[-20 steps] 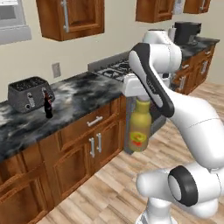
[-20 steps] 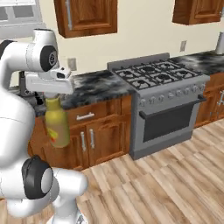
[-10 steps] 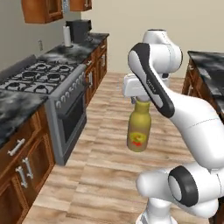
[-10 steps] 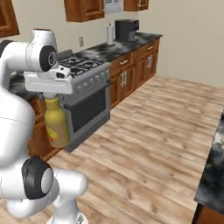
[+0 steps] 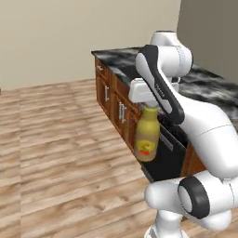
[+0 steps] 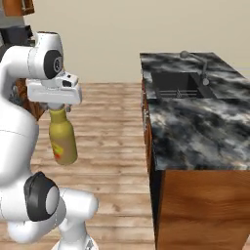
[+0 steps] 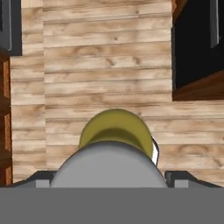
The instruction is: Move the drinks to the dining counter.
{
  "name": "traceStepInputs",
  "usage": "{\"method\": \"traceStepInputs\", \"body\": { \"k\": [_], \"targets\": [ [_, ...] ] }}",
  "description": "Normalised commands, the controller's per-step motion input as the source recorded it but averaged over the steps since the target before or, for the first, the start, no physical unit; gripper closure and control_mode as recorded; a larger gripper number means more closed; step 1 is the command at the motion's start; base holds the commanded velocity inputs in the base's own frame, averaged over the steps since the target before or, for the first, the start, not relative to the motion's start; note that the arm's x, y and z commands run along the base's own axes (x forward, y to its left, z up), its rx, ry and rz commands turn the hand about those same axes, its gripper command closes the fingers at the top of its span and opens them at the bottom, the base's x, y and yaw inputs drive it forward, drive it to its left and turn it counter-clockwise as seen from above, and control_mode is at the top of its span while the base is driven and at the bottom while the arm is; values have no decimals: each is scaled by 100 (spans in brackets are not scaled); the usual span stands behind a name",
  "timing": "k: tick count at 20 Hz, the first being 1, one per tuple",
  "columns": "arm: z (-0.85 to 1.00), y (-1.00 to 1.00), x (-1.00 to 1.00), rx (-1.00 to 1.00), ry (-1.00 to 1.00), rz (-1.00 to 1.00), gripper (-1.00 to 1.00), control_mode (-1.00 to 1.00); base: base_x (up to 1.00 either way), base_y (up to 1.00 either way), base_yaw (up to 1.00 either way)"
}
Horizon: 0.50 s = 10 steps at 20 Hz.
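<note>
Grips the tall yellow bottle with orange-red label (image 5: 147, 135) at its neck in wide-set end effector (image 5: 149, 104), hanging upright above wooden floor (image 5: 56, 139). Right base view reveals marbled black-grey stone surface (image 6: 195, 127), its sunken sink (image 6: 176, 84) and curved faucet (image 6: 195, 63), well apart.

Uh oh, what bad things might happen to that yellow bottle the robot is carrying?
1. The yellow bottle hangs from the gripper by its top, high above the wooden floor. If the grip slips, it would likely fall and roll away.
2. The bottle hangs lower than the dining counter top, so moving straight over might bump it into the counter's side.
3. The sink is sunk into the counter; a bottle set near its edge might tip in.
</note>
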Motion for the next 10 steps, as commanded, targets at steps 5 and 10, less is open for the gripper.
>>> {"method": "traceStepInputs", "body": {
  "k": [5, 10],
  "targets": [
    [0, 0, 0, 0, 0, 0, 100, 100, -10, -11, -72],
    [0, 0, 0, 0, 0, 0, 100, 100, 0, -68, -17]
  ]
}}
